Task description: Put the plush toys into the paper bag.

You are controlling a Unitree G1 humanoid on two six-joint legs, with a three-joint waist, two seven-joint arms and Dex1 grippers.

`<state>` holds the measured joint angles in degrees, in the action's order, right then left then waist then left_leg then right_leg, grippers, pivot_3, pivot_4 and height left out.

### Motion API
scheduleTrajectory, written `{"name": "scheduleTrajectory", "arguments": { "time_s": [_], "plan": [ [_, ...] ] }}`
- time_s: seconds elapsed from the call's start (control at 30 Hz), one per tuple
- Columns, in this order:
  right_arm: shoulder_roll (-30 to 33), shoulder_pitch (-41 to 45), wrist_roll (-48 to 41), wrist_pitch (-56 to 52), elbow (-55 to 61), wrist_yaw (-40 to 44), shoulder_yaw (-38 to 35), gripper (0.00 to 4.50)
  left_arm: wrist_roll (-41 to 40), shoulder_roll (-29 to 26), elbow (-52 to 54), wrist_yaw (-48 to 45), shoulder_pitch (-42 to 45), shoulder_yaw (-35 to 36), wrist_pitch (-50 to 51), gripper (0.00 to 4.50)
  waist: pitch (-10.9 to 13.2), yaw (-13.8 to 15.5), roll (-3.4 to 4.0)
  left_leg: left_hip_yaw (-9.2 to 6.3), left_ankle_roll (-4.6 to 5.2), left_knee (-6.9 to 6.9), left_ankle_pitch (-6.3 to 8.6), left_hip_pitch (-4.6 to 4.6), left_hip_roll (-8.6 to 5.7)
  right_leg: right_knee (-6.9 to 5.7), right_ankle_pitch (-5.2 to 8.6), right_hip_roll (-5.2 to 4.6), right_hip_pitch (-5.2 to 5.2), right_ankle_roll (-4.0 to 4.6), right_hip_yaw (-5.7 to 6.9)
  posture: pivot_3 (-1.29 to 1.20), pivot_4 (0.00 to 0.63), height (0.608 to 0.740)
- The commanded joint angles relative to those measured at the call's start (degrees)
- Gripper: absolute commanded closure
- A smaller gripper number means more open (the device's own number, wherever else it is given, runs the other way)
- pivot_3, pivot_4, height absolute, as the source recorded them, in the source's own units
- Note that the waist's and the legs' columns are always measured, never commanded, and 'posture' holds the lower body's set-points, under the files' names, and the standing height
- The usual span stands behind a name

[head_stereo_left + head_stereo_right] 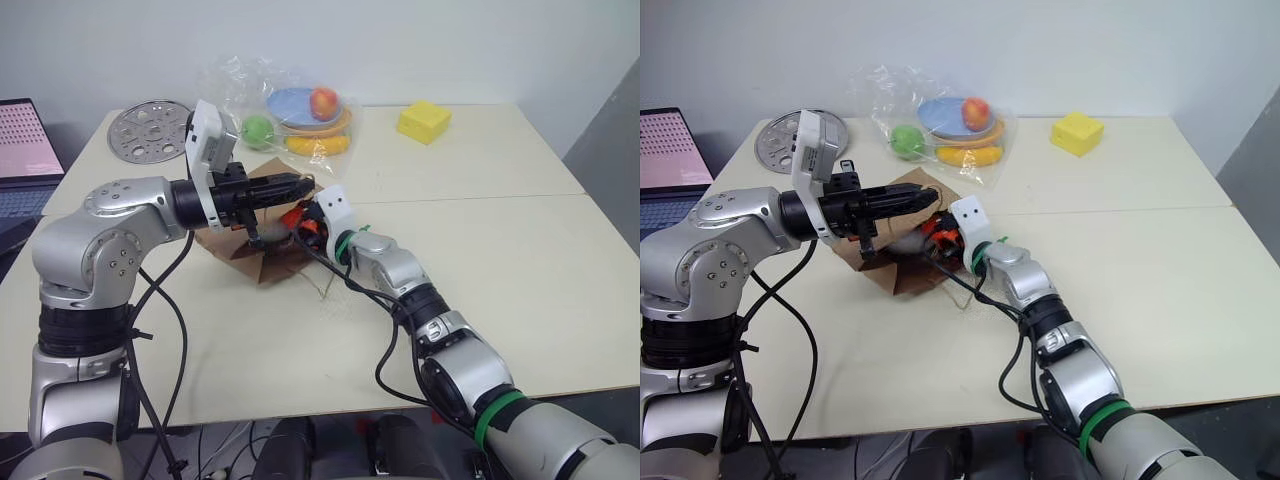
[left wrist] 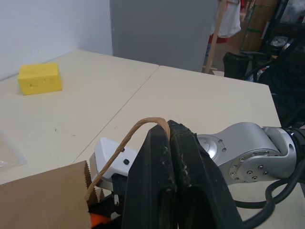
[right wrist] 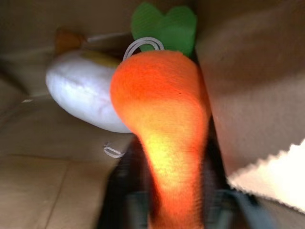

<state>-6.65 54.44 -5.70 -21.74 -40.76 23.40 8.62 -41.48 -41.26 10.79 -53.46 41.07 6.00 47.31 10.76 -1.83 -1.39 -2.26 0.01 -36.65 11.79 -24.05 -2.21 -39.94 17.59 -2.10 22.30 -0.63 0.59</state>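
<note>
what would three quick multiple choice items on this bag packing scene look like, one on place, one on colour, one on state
1. Where is the white egg toy?
A. inside the paper bag
B. beside the yellow block
C. on the metal disc

2. What colour are the carrot toy's leaves?
A. blue
B. green
C. red

3. The left claw is:
A. wide open
B. holding the block
C. shut on the bag's twine handle

Answers: A, it lies between brown walls; B, green above orange body; C, twine runs between pressed fingers.

Yellow block, bagged toy fruit on plates, perforated metal disc, laptop beside table.
</note>
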Motion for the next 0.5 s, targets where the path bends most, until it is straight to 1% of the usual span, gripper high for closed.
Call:
{"name": "scheduleTrajectory", "arguments": {
  "time_s": [0.03, 0.2, 0.3, 0.43, 0.5],
  "plan": [
    [0.9, -0.7, -0.1, 1.1, 6.1, 3.8, 1.1, 1.87, -0.6, -0.9, 1.6, -0.2, 0.5, 1.2, -0.3, 4.5, 0.0, 0.0, 0.0, 0.0, 0.0, 0.0, 0.0, 0.0, 0.0, 0.0, 0.0, 0.0, 0.0, 0.0, 0.0, 0.0, 0.15, 0.74],
    [3.3, -3.9, -2.3, -4.4, 16.3, 7.4, 1.0, 0.05, -0.5, -1.0, 1.2, 0.1, 0.3, 1.5, -0.4, 4.5, 0.0, 0.1, 0.0, -0.01, 0.0, -0.01, 0.0, -0.01, 0.0, 0.01, 0.0, 0.0, -0.01, 0.0, 0.0, 0.0, 0.15, 0.74],
    [6.4, -6.7, -3.3, -9.5, 24.3, 9.5, 1.7, 0.02, -0.2, -1.1, 0.8, -0.1, 0.3, 1.4, -0.8, 4.5, 0.0, 0.1, 0.0, -0.02, 0.0, -0.01, 0.0, -0.01, 0.0, 0.01, 0.0, -0.01, -0.01, 0.0, 0.0, 0.0, 0.15, 0.74],
    [13.0, -11.4, -6.9, -17.0, 37.4, 14.4, 1.5, 0.02, 0.2, -1.2, -0.1, -0.2, 0.5, 1.5, -1.3, 4.5, 0.0, 0.3, 0.0, -0.02, 0.0, -0.01, 0.0, -0.02, -0.01, 0.04, 0.0, -0.02, -0.02, 0.0, 0.0, 0.0, 0.15, 0.74],
    [15.2, -12.8, -8.4, -19.5, 41.4, 15.3, 1.1, 0.02, 0.3, -1.3, -0.3, -0.3, 0.4, 1.5, -1.5, 4.5, 0.0, 0.2, 0.0, -0.02, 0.01, -0.01, 0.0, -0.03, -0.01, 0.06, 0.0, -0.02, -0.02, -0.01, 0.0, 0.0, 0.15, 0.74]
  ]
}}
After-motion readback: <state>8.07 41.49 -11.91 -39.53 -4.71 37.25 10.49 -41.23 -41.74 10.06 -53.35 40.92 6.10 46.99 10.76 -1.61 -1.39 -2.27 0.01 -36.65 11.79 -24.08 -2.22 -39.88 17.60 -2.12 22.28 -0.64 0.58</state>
